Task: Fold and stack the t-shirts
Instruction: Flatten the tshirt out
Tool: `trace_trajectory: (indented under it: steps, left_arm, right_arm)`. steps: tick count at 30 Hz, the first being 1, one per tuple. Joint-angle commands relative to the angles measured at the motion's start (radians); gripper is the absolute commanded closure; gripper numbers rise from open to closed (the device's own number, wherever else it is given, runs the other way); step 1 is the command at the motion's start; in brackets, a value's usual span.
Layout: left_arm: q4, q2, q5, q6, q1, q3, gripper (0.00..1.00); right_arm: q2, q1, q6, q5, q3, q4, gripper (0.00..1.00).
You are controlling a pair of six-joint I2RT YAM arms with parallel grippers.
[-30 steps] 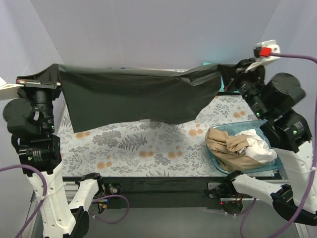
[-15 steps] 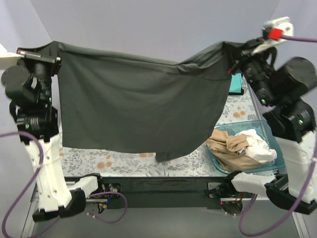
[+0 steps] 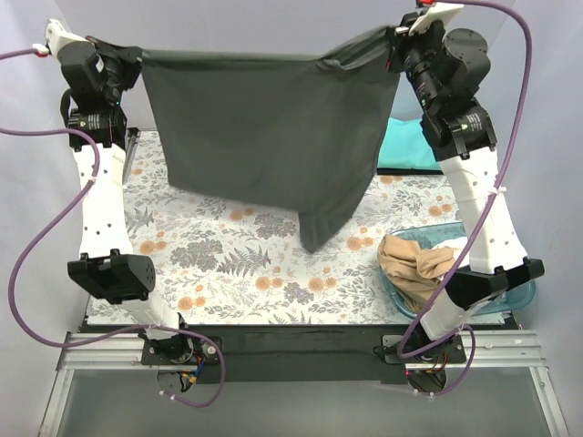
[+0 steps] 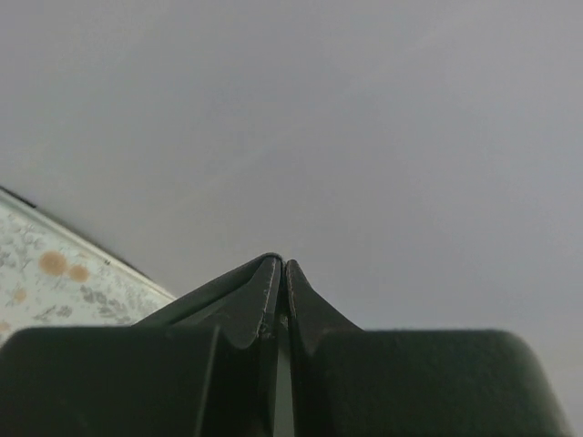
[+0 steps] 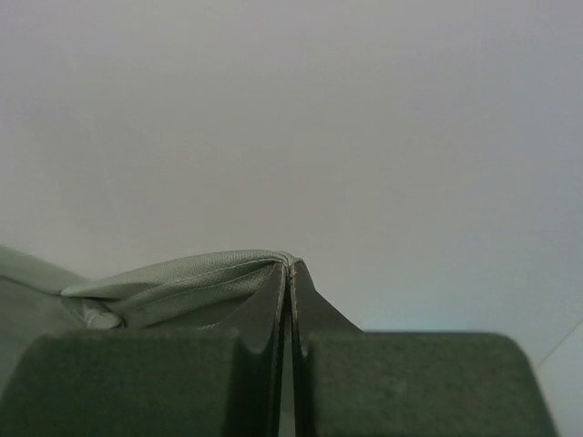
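Note:
A dark grey t-shirt [image 3: 264, 127] hangs spread in the air, high over the far part of the table. My left gripper [image 3: 137, 62] is shut on its top left corner and my right gripper [image 3: 398, 44] is shut on its top right corner. In the right wrist view the cloth [image 5: 182, 287] bunches at the closed fingertips [image 5: 290, 269]. In the left wrist view the jaws [image 4: 281, 269] are pressed together. A teal t-shirt [image 3: 408, 146] lies folded at the far right. A tan t-shirt [image 3: 414, 269] lies crumpled in the basin.
A translucent blue basin [image 3: 524, 296] stands at the near right, behind my right arm. The floral table cover [image 3: 228, 264] lies under the hanging shirt. Grey walls close in the far side and both flanks.
Both arms have stretched far back, carrying the dark grey shirt as a high hanging sheet off the table. Both grippers stayed shut on it.

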Motion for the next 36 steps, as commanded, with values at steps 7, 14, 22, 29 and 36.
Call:
trace_trajectory:
  steps: [7,14,22,29,36]
  left_arm:
    - [0.098,-0.153,0.005,0.061,0.006,-0.140,1.00]
    - [0.265,-0.409,-0.024,0.016,0.006,-0.841,1.00]
    - [0.325,-0.397,-0.009,-0.091,0.006,-1.287,1.00]
    - [0.313,-0.380,-0.032,-0.131,0.006,-1.497,1.00]
    - [0.078,-0.547,-0.184,-0.250,0.006,-1.589,1.00]
  right_arm:
    - [-0.157,-0.010,0.007,-0.130,-0.170,0.200,0.99]
    - [-0.391,-0.008,0.114,-0.242,-0.790,0.268,0.99]
    - [-0.517,-0.007,0.273,-0.385,-1.354,0.335,0.99]
    - [-0.501,-0.003,0.345,-0.469,-1.577,0.291,0.99]
    - [-0.544,0.016,0.449,-0.443,-1.701,0.119,0.99]
